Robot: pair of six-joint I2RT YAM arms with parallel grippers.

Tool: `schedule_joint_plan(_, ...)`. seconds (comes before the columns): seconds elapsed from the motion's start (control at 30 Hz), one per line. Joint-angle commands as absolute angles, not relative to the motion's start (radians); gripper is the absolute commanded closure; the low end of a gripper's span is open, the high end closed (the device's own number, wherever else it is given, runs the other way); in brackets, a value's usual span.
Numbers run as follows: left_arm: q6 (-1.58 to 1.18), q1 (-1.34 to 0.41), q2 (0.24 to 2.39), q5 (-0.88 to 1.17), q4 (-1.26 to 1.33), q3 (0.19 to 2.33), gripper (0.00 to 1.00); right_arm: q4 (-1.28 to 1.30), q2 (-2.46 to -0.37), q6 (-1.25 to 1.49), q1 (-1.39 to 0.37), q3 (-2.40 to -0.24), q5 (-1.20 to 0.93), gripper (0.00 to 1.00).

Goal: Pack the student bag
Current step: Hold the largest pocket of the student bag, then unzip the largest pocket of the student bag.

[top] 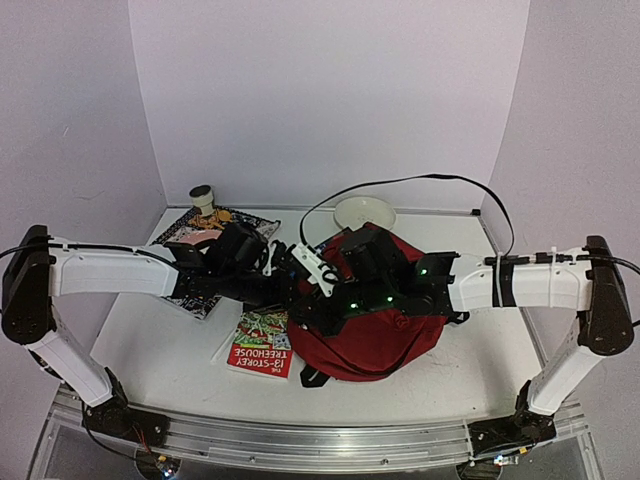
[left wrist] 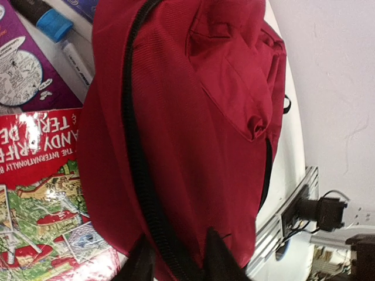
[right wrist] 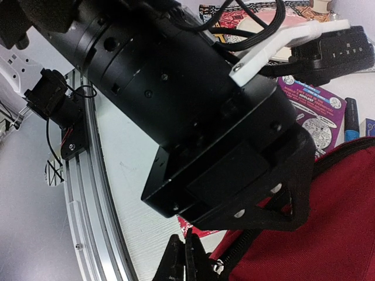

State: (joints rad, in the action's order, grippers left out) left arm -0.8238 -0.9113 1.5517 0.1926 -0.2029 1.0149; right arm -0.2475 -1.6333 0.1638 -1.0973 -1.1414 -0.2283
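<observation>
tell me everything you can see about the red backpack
The student bag is a soft dark-red fabric backpack, slumped in the middle of the white table. A black zipper runs along it, looking closed where visible; black straps poke out beneath. The left hand straddles that zipper ridge; the shut right hand sits at the bag's edge by a zipper pull. A colourful book lies against its side.

- Your student bag [top: 385, 330] is dark red fabric, with a black zipper [left wrist: 131, 146] running along it.
- The paperback [left wrist: 44, 199] has a red cover, white lettering and a busy green-and-red cartoon picture.
- A second book [left wrist: 29, 64] is purple, with a black-and-white drawn circle.
- The marker [left wrist: 51, 24] has a bright blue cap.
- The bowl [top: 364, 212] and the table [top: 170, 350] are white.
</observation>
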Motion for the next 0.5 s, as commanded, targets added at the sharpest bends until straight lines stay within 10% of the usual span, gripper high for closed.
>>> schedule_joint_plan(0.0, -0.784, -0.914, 1.535, 0.166, -0.169, 1.051, 0.90, -0.285, -1.584, 0.149, -1.090, -1.121, -0.229, 1.00)
schedule_joint_plan(0.47, -0.520, -0.754, 1.686, 0.140, -0.284, 1.325, 1.00, -0.244, -1.304, 0.181, -1.092, -0.903, -0.276, 1.00)
